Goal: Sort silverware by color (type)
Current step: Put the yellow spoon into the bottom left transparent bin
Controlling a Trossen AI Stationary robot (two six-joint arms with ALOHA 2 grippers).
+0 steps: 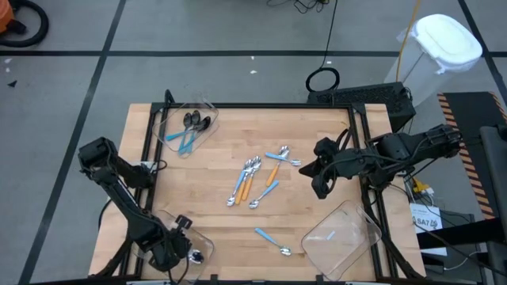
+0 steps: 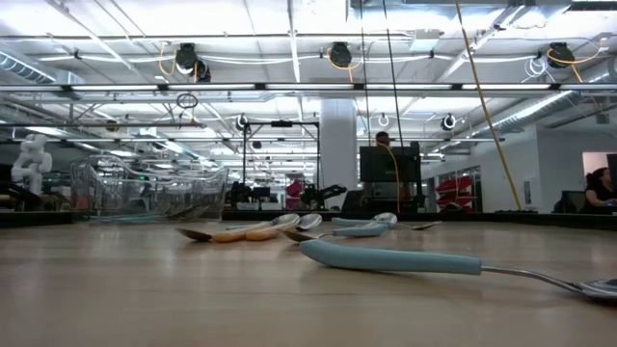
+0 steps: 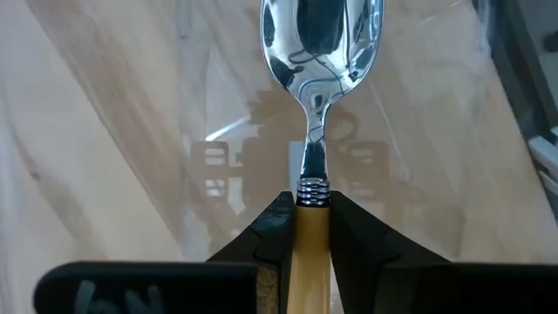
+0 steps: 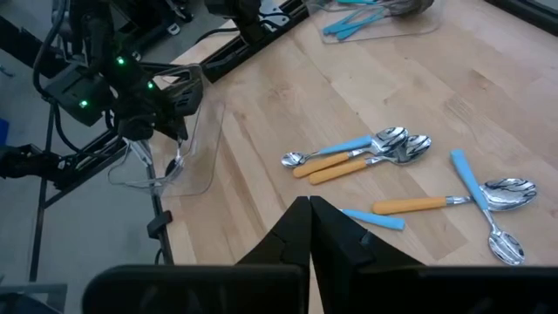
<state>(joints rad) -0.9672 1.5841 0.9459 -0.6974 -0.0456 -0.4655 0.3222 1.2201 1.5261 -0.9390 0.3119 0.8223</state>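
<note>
Your left gripper point(image 3: 312, 228) sits at the near left corner of the surface point(image 1: 238, 134), over a clear bin point(image 1: 202, 244). Its fingers point(image 3: 272, 234) are clamped on the orange handle of a silver spoon point(image 3: 319, 52), whose bowl points into the bin.

Your right gripper point(image 4: 310, 228) hovers right of centre, fingers pressed together and holding nothing.

The loose silverware point(image 1: 257, 178) lies mid-surface: a cluster of orange- and blue-handled spoons, bowls touching in places, with a crossed blue and orange pair just to its right. One blue-handled spoon point(image 1: 272, 241) lies apart, nearer the front edge.

The far left bin point(image 1: 188, 127) holds dark-bowled spoons with blue handles. A third bin point(image 1: 342, 241) stands at the near right corner; its contents cannot be made out.
</note>
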